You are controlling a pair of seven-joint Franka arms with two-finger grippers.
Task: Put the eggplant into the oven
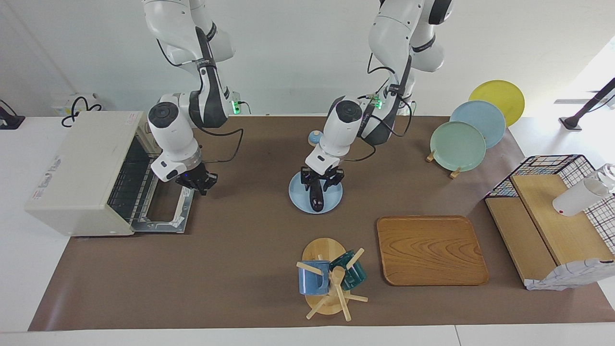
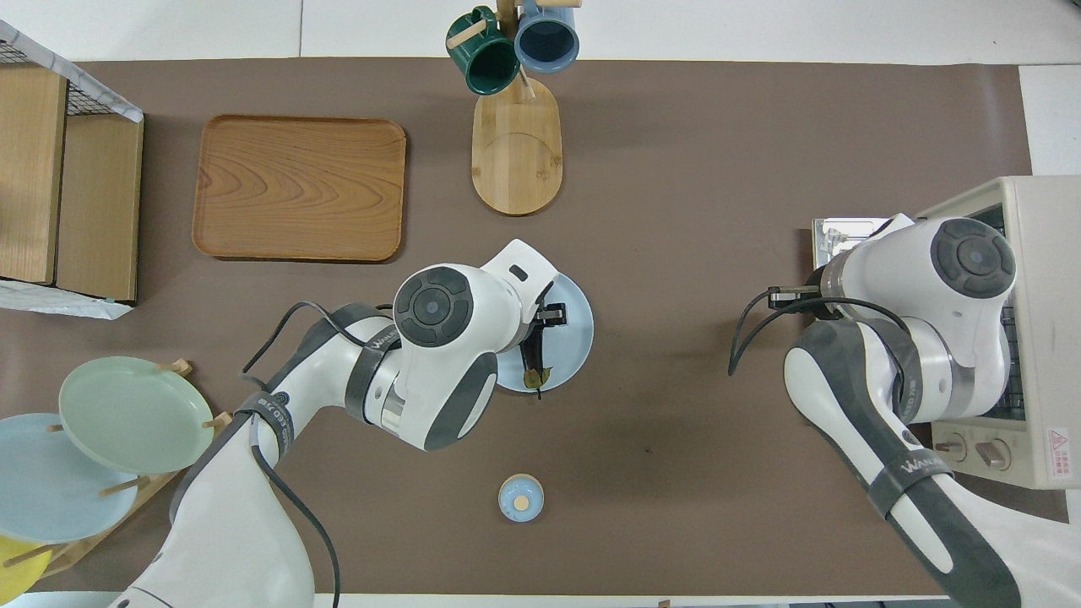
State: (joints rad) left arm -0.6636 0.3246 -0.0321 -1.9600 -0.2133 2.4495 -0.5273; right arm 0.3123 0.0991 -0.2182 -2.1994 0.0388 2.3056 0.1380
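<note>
The dark purple eggplant lies on a pale blue plate in the middle of the mat, stem end toward the robots. My left gripper is low over the plate, open, its fingers standing either side of the eggplant. The cream oven stands at the right arm's end of the table, its door dropped flat and the wire rack showing. My right gripper is shut just beside the handle edge of the door, with nothing in it.
A wooden mug tree with two mugs and a wooden tray lie farther from the robots than the plate. A rack of plates and a wire basket are at the left arm's end. A small blue knobbed lid sits near the robots.
</note>
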